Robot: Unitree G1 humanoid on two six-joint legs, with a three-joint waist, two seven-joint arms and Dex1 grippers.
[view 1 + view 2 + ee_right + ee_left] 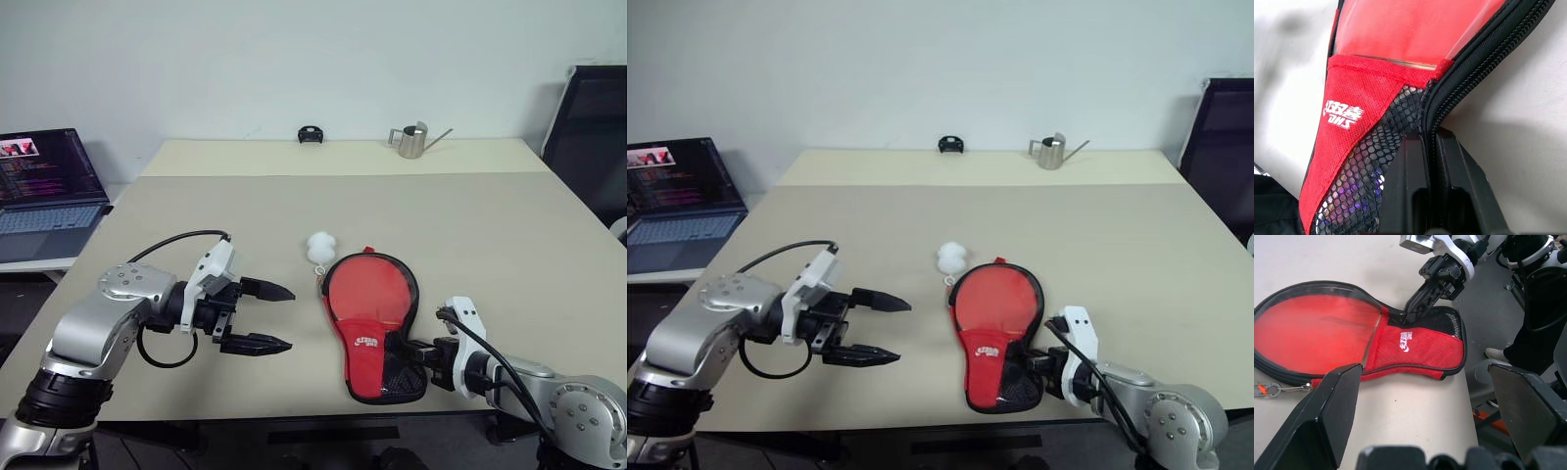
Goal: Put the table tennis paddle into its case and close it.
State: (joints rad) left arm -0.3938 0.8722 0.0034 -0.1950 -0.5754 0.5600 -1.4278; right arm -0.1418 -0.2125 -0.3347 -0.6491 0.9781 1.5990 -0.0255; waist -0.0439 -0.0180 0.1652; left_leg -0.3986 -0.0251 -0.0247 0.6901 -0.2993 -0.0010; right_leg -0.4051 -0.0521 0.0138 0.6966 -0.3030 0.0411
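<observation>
Your right gripper [423, 354] has its fingers pinched tight on the black zipper rim at the handle end of the case [377, 345], which lies flat near the front edge of the table [490, 235]. The table tennis paddle [364, 290] sits inside it, red face showing, with the white pom-pom pull [320, 247] just beyond. Your left gripper [265, 317], fingers spread wide and empty, hovers near the case's left side

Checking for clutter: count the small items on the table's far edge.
2: a black object near the middle of the far edge, and a metal watering can to its right. Nothing else shows there.
</observation>
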